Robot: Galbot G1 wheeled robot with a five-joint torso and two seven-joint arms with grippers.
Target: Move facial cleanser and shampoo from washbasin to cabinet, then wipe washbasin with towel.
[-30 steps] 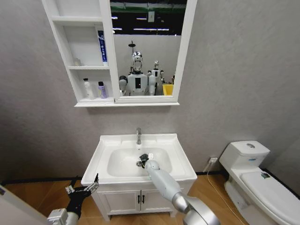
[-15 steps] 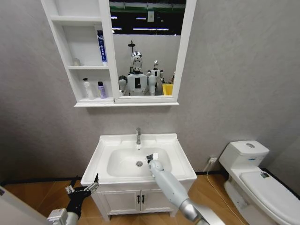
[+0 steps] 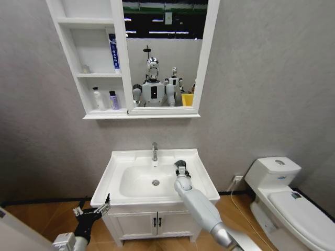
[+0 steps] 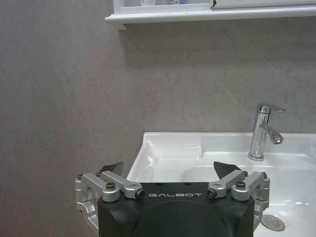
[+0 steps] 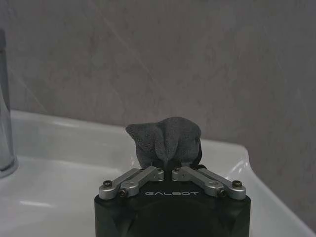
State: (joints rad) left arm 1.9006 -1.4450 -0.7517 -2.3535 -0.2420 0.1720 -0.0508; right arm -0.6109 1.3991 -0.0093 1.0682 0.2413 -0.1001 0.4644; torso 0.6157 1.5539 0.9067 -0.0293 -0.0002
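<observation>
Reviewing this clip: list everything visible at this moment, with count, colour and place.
washbasin: one, white, on the floor vanity below the cabinet
tap: one, chrome, at the basin's back edge
cabinet: one, white, on the wall, with open shelves and a mirror
bottles: two, white and purple, on the lowest shelf
tube: one, blue and white, on the middle shelf
toilet: one, white, to the right
towel: one, dark grey, in the right gripper
right gripper: shut on the towel, over the basin's right rim
left gripper: open, low beside the vanity's left side
</observation>
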